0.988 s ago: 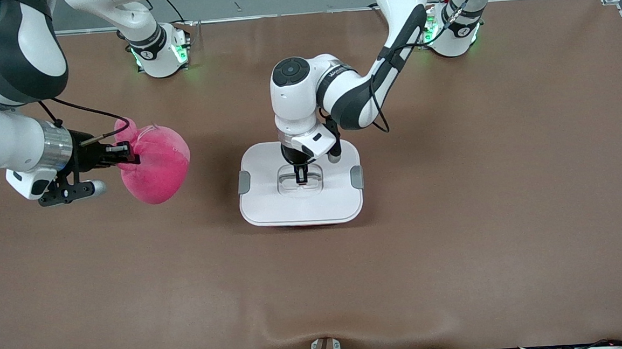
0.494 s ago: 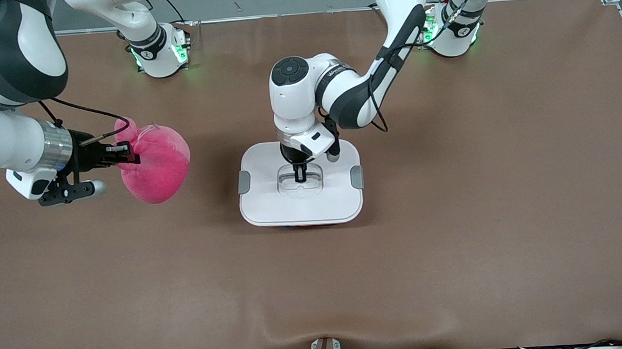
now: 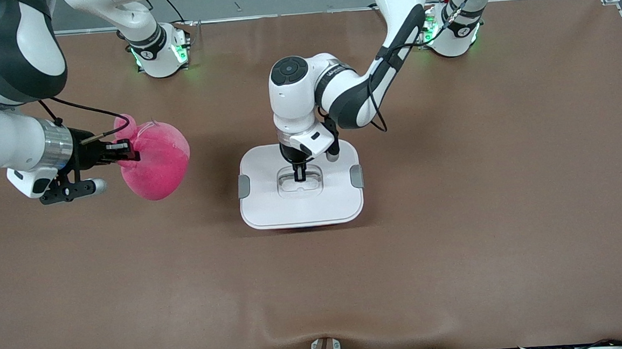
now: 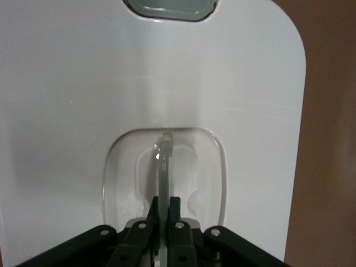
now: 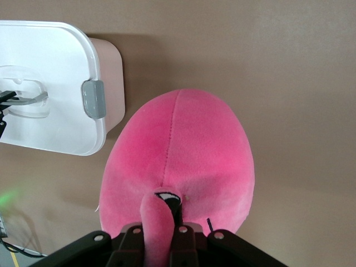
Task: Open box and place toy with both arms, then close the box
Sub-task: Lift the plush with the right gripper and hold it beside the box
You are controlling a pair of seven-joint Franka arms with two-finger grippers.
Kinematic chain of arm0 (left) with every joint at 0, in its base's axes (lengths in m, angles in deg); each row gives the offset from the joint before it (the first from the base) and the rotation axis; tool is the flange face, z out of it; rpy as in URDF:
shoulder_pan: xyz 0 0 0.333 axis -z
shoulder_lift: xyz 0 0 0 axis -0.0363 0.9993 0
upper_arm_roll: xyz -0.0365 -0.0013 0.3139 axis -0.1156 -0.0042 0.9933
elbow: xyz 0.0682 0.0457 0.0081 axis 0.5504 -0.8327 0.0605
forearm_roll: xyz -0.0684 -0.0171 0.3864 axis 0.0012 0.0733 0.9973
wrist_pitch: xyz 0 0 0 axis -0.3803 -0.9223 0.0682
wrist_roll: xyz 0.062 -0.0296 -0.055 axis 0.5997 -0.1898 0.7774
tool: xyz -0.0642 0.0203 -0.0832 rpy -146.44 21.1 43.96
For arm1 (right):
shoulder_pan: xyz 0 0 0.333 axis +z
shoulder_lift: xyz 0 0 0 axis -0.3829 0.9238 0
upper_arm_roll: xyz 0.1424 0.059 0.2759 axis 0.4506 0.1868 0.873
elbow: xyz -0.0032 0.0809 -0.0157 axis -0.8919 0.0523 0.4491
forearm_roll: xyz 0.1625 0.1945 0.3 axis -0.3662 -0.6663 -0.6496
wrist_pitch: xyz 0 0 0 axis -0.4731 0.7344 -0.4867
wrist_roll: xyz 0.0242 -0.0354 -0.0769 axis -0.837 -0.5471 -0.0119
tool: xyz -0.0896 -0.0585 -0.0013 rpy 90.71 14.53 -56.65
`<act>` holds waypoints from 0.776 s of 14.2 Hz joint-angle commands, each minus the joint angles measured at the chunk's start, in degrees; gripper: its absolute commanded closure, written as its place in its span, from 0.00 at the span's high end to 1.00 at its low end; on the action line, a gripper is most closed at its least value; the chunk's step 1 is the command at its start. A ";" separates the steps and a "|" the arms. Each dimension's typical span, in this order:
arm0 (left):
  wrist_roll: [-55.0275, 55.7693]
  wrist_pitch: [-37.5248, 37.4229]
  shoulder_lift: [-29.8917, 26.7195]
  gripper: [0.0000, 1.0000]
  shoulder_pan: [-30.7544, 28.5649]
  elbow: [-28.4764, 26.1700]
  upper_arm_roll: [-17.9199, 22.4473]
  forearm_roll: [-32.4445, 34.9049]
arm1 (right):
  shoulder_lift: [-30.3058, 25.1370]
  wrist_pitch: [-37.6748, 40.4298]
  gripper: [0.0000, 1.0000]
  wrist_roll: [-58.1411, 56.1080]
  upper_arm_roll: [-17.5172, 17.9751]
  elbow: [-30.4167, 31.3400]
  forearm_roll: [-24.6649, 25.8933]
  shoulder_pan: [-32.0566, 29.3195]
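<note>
On the brown table, about midway between the 2 arms' ends, sits the box, its white lid on and 1 grey clip at each short side. Its slightly longer axis runs from one arm's end of the table toward the other. The left gripper reaches straight down into the lid's recess, jaws pinched together on the clear handle, which stands upright between them. Toward the right arm's end, the right gripper hangs above the table, clamped on a small ear of the pink plush toy. The toy's rounded body points away from the gripper toward the box, well apart from it.
</note>
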 commanded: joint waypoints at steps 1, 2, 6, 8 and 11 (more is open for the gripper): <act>0.68 -1.83 -1.90 0.00 0.09 -0.88 -0.87 0.26 | 0.04 1.57 0.00 0.73 -0.30 -1.50 -1.01 -0.03; 0.51 -2.53 -2.16 0.00 0.18 -0.96 -0.97 0.27 | 0.04 1.57 0.00 0.73 -0.30 -1.50 -1.01 -0.03; 0.24 -2.98 -2.25 0.00 0.09 -1.05 -1.05 0.27 | 0.04 1.66 0.00 0.55 -0.30 -1.50 -1.01 -0.11; 0.07 -3.24 -2.34 0.00 0.18 -1.05 -1.05 0.27 | 0.04 1.66 0.00 0.46 -0.30 -1.41 -1.01 -0.11; -0.11 -4.91 -3.48 0.00 0.09 -0.97 -1.05 0.35 | 0.04 1.66 0.00 0.99 -0.30 -1.41 -1.01 0.15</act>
